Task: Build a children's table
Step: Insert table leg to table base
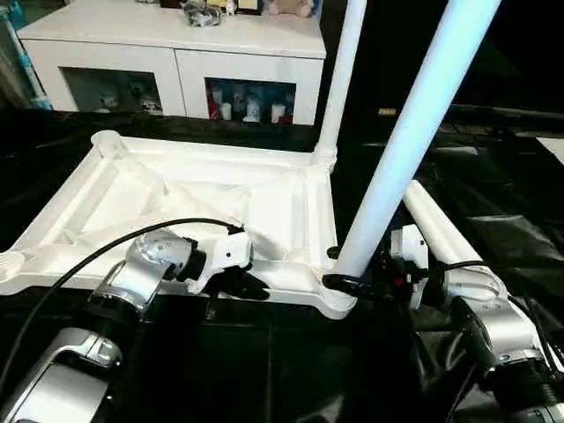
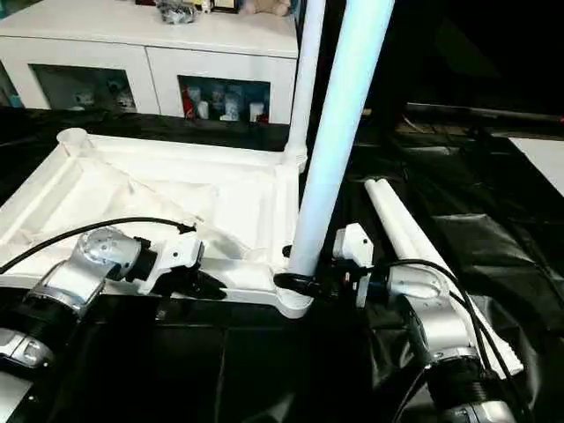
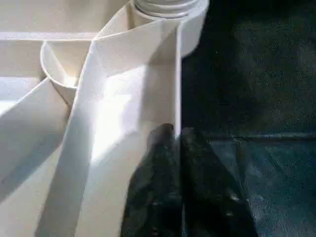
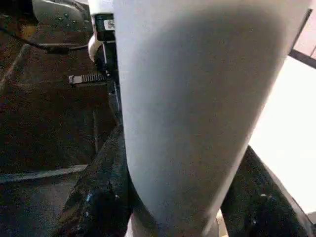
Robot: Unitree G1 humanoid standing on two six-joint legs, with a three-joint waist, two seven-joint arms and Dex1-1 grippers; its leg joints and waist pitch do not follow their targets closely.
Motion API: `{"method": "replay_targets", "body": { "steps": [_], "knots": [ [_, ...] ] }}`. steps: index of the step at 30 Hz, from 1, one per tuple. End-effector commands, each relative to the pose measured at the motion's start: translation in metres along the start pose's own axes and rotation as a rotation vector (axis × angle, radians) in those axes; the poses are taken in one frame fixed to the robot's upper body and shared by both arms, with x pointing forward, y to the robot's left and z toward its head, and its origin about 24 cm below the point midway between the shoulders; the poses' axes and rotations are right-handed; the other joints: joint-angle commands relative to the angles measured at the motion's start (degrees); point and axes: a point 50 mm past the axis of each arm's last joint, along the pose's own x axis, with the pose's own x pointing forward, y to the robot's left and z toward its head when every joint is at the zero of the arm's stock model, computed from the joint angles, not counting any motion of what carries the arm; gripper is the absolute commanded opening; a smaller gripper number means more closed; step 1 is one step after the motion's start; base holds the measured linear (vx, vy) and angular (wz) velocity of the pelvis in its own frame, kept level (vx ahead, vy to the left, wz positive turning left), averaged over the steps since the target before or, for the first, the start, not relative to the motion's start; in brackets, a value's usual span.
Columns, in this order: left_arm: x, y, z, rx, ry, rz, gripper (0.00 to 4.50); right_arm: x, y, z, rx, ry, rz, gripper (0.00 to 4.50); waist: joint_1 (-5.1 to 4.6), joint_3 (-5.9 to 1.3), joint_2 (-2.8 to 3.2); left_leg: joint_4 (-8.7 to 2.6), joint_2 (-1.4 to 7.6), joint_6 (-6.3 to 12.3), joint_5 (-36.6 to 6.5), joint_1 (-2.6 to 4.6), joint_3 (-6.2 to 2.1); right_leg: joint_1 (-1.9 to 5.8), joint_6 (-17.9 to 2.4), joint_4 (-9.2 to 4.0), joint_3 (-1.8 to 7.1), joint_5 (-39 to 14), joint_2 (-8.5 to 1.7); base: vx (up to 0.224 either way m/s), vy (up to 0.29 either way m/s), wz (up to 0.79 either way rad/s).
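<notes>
The children's table top (image 1: 176, 189) lies upside down on black cloth, ribs up. One white leg (image 1: 342, 79) stands upright in the far right corner socket. A second leg (image 1: 414, 132) rises tilted from the near right corner socket (image 1: 339, 304), with my right gripper (image 1: 352, 284) shut around its base; the right wrist view shows this leg (image 4: 197, 98) between the black fingers (image 4: 98, 197). My left gripper (image 1: 251, 286) is shut on the top's near rim, and its fingers (image 3: 158, 197) pinch the rim wall. Another leg (image 1: 436, 225) lies on the cloth to the right.
A white cabinet (image 1: 176, 44) with glass-paned doors stands behind the table top. The far left socket (image 1: 106, 139) and near left socket (image 1: 7, 264) hold nothing. A flat white board's edge (image 2: 542, 163) shows at the far right. A black cable (image 1: 88, 251) runs over my left forearm.
</notes>
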Motion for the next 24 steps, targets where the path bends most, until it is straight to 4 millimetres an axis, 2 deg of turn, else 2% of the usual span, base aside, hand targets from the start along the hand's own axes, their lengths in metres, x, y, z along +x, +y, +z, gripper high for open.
{"method": "replay_targets", "body": {
  "steps": [1,2,5,7,10,12,18,19,20,23,24],
  "knots": [
    [0.0032,0.0099,0.0215,0.045,-0.052,0.027,0.6,-0.0035,0.0192,-0.0495,0.161,0.194,0.012,1.84,-0.59,-1.29,0.81,-5.4,5.15,-2.67,-26.84,1.63,-3.12,-0.55,-11.42,-6.15,3.4,-23.34,-6.02,0.0,0.0,0.0],
    [0.0045,0.011,0.0237,0.045,-0.058,0.029,0.6,-0.0026,0.0176,-0.0485,0.164,0.178,-0.005,1.84,-0.7,-1.3,0.89,-5.49,5.17,-2.58,-26.47,1.48,-3.17,-0.43,-11.63,-6.13,3.45,-22.68,-6.1,0.0,0.0,0.0],
    [0.0067,0.0135,0.0262,0.07,-0.052,0.055,0.99,-0.001,0.016,-0.047,0.171,0.156,-0.024,1.84,-1.28,-1.39,0.87,-5.55,5.07,-2.2,-25.51,0.79,-3.4,0.09,-11.78,-5.91,3.26,-21.48,-6.12,0.0,0.0,0.0],
    [0.0078,0.0146,0.0268,0.083,-0.046,0.065,0.99,0.0,0.0158,-0.0465,0.174,0.146,-0.032,1.84,-1.52,-1.5,0.82,-5.62,5.05,-2.03,-25.34,0.63,-3.53,0.23,-11.44,-5.82,3.14,-20.95,-6.02,0.0,0.0,0.0],
    [0.009,0.0152,0.0272,0.08,-0.041,0.054,0.98,0.0009,0.0162,-0.0462,0.18,0.138,-0.037,1.84,-1.49,-1.39,0.93,-5.39,4.93,-1.73,-25.89,1.24,-3.13,-0.21,-12.05,-6.02,3.37,-20.43,-5.87,0.0,0.0,0.0],
    [0.0101,0.0141,0.0267,0.084,-0.02,0.025,0.98,0.0011,0.0162,-0.0466,0.179,0.137,-0.041,1.84,-1.47,-1.38,1.16,-5.45,4.92,-1.56,-25.11,1.11,-3.15,-0.03,-12.02,-6.07,3.39,-20.31,-5.9,0.0,0.0,0.0],
    [0.0082,0.0111,0.0234,0.034,0.012,-0.035,0.98,0.0004,0.0145,-0.0472,0.175,0.138,-0.056,1.84,-1.49,-1.25,1.4,-5.5,5.01,-2.14,-26.99,1.52,-3.11,-0.42,-12.09,-6.14,3.44,-22.06,-5.81,0.0,0.0,0.0],
    [0.0077,0.0119,0.0259,0.018,0.0,-0.029,1.15,0.0002,0.0139,-0.047,0.172,0.14,-0.06,1.84,-1.47,-1.2,1.64,-5.52,4.97,-2.23,-27.37,1.53,-3.18,-0.42,-12.07,-6.22,3.46,-22.7,-5.87,0.0,0.0,0.0],
    [0.0077,0.0121,0.0268,0.016,-0.005,-0.027,1.25,0.0001,0.0137,-0.0469,0.17,0.14,-0.061,1.84,-1.52,-1.12,1.5,-5.53,4.97,-2.2,-27.41,1.48,-3.2,-0.44,-12.03,-6.26,3.44,-23.06,-5.87,0.0,0.0,0.0],
    [0.0082,0.011,0.0307,0.003,-0.039,-0.027,1.45,0.0001,0.0127,-0.0468,0.167,0.142,-0.068,1.84,-1.53,-1.0,1.84,-5.57,4.98,-2.45,-28.64,1.64,-3.29,-0.63,-11.64,-6.45,3.45,-24.66,-5.88,0.0,0.0,0.0],
    [0.0082,0.011,0.0313,0.008,-0.042,-0.02,1.57,0.0002,0.0125,-0.0467,0.166,0.142,-0.069,1.84,-1.53,-1.0,1.68,-5.59,4.99,-2.34,-28.57,1.52,-3.34,-0.55,-11.58,-6.49,3.45,-24.97,-5.94,0.0,0.0,0.0]
  ]
}}
